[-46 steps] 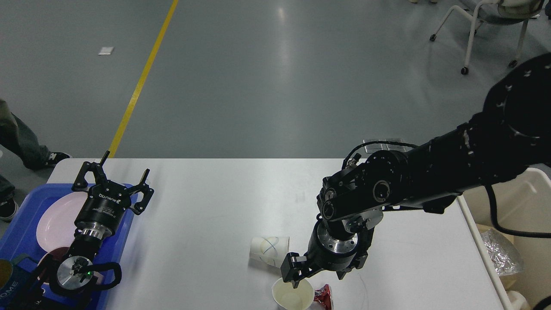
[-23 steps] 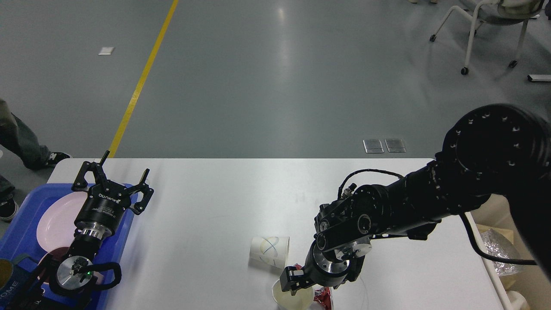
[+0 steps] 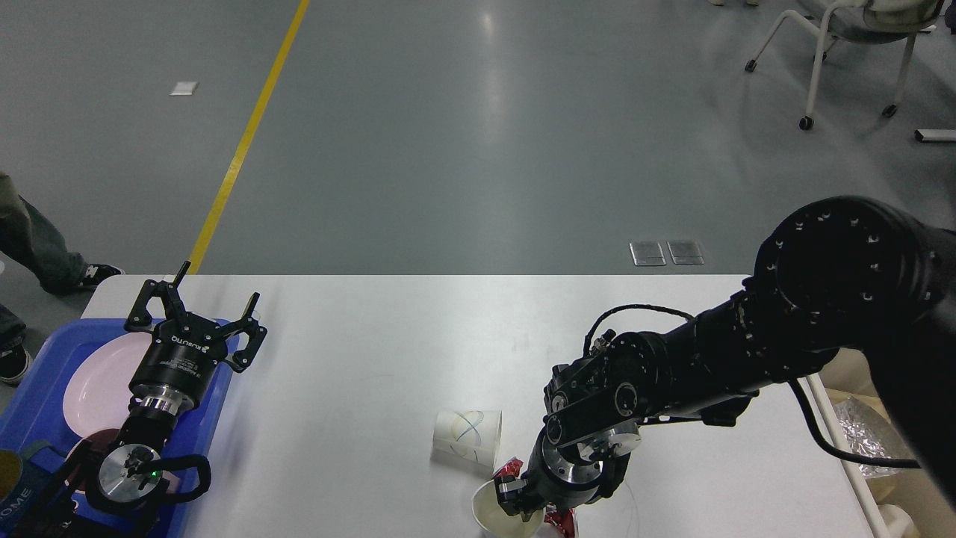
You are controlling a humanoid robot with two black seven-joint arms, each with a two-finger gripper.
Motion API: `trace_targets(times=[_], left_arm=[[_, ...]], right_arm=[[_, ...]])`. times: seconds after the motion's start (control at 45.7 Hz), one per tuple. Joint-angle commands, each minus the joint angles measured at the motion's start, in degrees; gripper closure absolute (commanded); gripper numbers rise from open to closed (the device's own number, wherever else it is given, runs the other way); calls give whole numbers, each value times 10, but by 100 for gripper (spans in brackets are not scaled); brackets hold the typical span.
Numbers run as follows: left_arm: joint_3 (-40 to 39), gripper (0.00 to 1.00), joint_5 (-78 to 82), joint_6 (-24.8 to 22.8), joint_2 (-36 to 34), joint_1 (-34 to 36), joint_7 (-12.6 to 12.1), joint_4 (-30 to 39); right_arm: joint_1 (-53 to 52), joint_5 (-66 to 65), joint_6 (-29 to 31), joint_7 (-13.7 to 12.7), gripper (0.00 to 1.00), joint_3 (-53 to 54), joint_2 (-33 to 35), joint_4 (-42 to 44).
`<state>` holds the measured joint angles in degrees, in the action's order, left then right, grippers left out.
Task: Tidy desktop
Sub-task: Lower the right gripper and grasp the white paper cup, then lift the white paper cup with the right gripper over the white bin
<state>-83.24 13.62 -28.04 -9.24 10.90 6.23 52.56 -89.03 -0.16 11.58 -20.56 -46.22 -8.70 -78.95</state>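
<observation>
Reaching low at the desktop's (image 3: pixel 388 351) near edge, right gripper (image 3: pixel 523 502) sits at the rim of an upright paper cup (image 3: pixel 502 515); fingers dark, state unreadable. Red wrapper (image 3: pixel 559 519) touches that cup; a second cup (image 3: pixel 467 438) lies tipped just behind it. Left gripper (image 3: pixel 196 310) spread wide, empty, over the blue tray (image 3: pixel 45 403) left of the desktop.

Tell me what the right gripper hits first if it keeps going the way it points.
Probably the upright paper cup: the right gripper points down at its rim, red wrapper beside it. Depth is unclear.
</observation>
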Motion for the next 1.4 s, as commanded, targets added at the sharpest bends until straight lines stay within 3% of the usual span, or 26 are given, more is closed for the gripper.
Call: trace_targets(times=[0.0,0.503,0.678,0.831,0.962,1.115,1.378], left_arm=[[0,4,0,0,-2,0,0,0],[0,4,0,0,0,0,0,0],[0,4,0,0,0,0,0,0],[0,4,0,0,0,-1,0,0],[0,4,0,0,0,-1,0,0],[0,4,0,0,0,-1,0,0],[0,4,0,0,-2,-1,0,0]], right_arm=[[9,4,0,0,100,2,-1,-1],[-13,9,13,1,100,3,5,-26],[-96,41,71,6,100,4,47,-76],[-170,57,181,8,100,4,104,-86],[-228,68,237,8,100,3,172,-87],[-309,68,262,7,100,-27,237,-103],[-458,79,264,7,100,-164,246,-137]])
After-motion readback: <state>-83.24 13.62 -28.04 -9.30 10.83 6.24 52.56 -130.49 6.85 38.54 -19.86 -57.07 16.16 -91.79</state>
